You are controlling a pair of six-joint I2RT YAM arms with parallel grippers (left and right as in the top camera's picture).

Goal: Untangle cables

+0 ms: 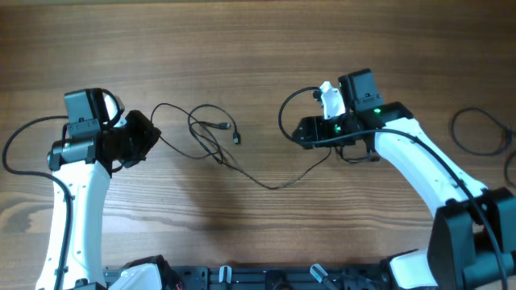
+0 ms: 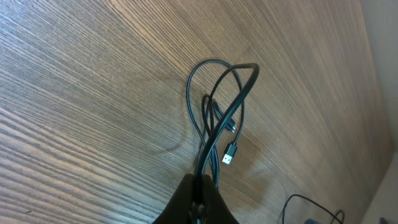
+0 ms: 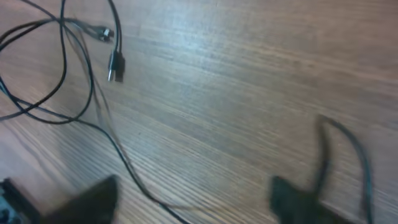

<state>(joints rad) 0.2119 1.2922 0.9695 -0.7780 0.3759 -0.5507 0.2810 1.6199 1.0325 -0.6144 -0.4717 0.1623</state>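
Cables [image 1: 211, 124] start at the left pincer [image 1: 149, 135], whose jaws are closed tight on black strands. In the left wrist view the strands run straight out from between the fingertips. From there the bundle lies toward the robot's right across the counter [image 1: 258, 48]. It opens into loose, overlapping loops, with two plug ends [image 1: 235, 138] lying just beyond them. One long strand [image 1: 278, 185] goes on from the loops, sags toward the near edge and climbs to the right pincer [image 1: 300, 133].

That pincer stands wide open, with nothing clamped between its fingers [image 3: 93, 199]. A blurred bit of cord lies close by the other finger; whether it touches I cannot tell.

So the long axis of the tangle runs left to right between the two arms, and the crossing loops sit nearer the left one. In my judgement, the next pull turns on the right pincer reaching leftward to the loops or plugs while the left pincer anchors its end.
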